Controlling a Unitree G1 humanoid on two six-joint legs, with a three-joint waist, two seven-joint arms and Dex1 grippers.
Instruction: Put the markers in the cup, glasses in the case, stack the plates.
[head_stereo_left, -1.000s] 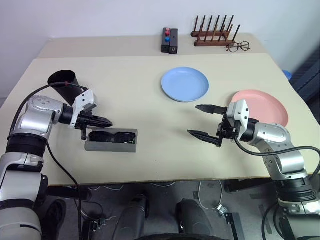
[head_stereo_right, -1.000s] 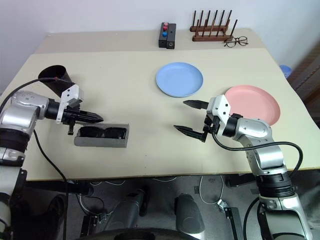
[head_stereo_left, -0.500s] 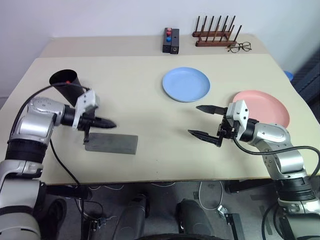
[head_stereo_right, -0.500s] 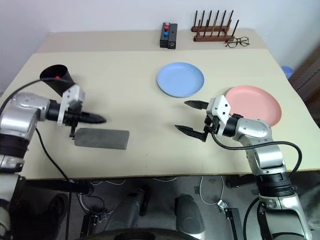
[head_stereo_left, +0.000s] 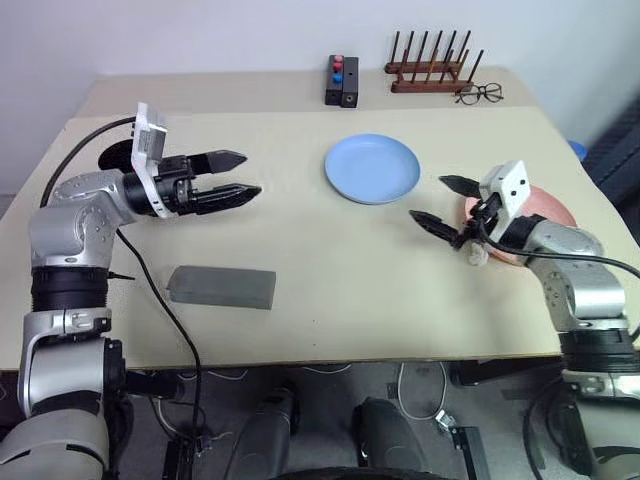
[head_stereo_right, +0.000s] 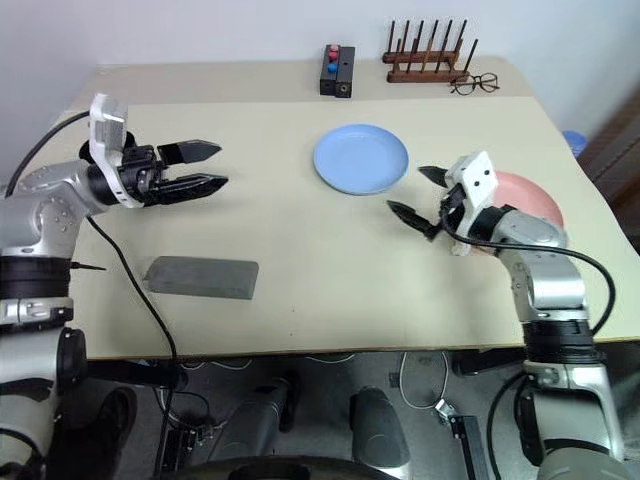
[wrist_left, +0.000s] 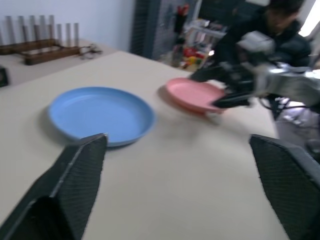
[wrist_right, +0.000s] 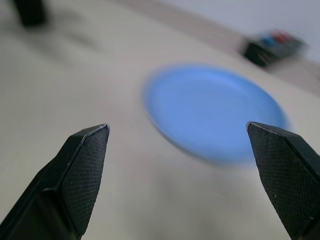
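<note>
The grey case (head_stereo_left: 222, 287) lies shut on the table's near left; the glasses are hidden. My left gripper (head_stereo_left: 250, 173) hovers open and empty above the table, behind the case, pointing right toward the light blue plate (head_stereo_left: 372, 168). The black cup (head_stereo_left: 117, 156) stands behind my left forearm, mostly covered by it; the markers are hidden. My right gripper (head_stereo_left: 427, 198) is open and empty at the near left rim of the pink plate (head_stereo_left: 555, 207), between the two plates. The left wrist view shows the blue plate (wrist_left: 100, 112) and the pink plate (wrist_left: 192, 95) side by side.
At the table's back stand a black box with red and blue buttons (head_stereo_left: 340, 80) and a wooden peg rack (head_stereo_left: 428, 70), with thin-framed clear eyeglasses (head_stereo_left: 478, 94) beside it. A person (wrist_left: 280, 25) is beyond the table's right side.
The case, open with the sunglasses in it a second ago, is now shut. My left gripper rose away from it and opened. My right gripper moved right to the pink plate.
</note>
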